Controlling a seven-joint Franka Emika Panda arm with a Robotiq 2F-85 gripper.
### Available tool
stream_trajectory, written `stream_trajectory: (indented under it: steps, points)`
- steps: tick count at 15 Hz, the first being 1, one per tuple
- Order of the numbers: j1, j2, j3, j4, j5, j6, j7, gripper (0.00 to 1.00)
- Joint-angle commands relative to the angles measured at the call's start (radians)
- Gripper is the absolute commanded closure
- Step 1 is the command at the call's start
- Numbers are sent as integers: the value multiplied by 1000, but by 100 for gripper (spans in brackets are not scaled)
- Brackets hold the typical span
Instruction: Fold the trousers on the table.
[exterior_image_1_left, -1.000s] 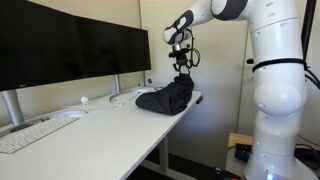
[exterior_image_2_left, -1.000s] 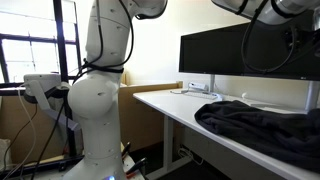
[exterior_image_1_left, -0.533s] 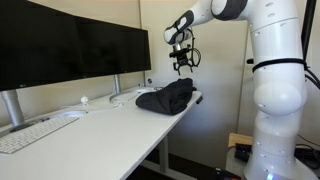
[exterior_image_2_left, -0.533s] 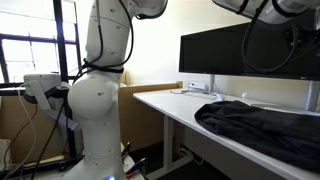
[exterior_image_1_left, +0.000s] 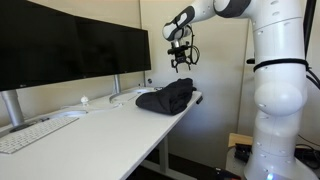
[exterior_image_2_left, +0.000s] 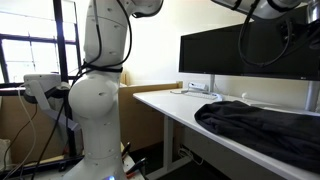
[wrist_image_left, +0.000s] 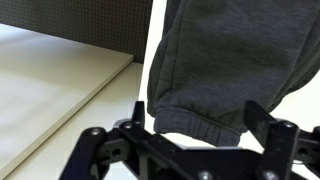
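Observation:
The dark grey trousers (exterior_image_1_left: 167, 97) lie bunched on the far end of the white table (exterior_image_1_left: 95, 130); they also show in an exterior view (exterior_image_2_left: 262, 125). My gripper (exterior_image_1_left: 181, 64) hangs open and empty a short way above them, apart from the cloth. In the wrist view the ribbed cuff of a trouser leg (wrist_image_left: 205, 118) lies just beyond the two open fingers (wrist_image_left: 185, 135), with white table on either side of the fabric (wrist_image_left: 225, 50).
Two large black monitors (exterior_image_1_left: 70, 45) stand along the back of the table, with a white keyboard (exterior_image_1_left: 30, 133) and cables (exterior_image_1_left: 125, 97) in front. The trousers lie close to the table's end edge (exterior_image_1_left: 190, 103). A low brown partition stands on the floor.
The gripper has let go of the raised part of the trousers and moved up. The cloth has dropped and settled flatter on the table.

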Motion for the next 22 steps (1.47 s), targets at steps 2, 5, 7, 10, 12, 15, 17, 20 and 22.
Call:
stream_trajectory:
  steps: [2,5,7,10,12,15,17,20,22]
  points:
    - [33,-144,42,-96,-22,25,-16,0]
    - [54,-232,81,-155,12,8,-55,0]
    - [72,-299,113,-209,43,-7,-91,0]
    - [118,-377,184,-276,63,-42,-132,0]
    - [152,-414,239,-314,62,-61,-149,0]
    - [208,-444,315,-362,70,-62,-177,0]
    - [240,-453,356,-389,70,-49,-188,0]
    - [280,-465,408,-417,71,-27,-195,0]
    - [296,-471,429,-433,74,-8,-198,0]
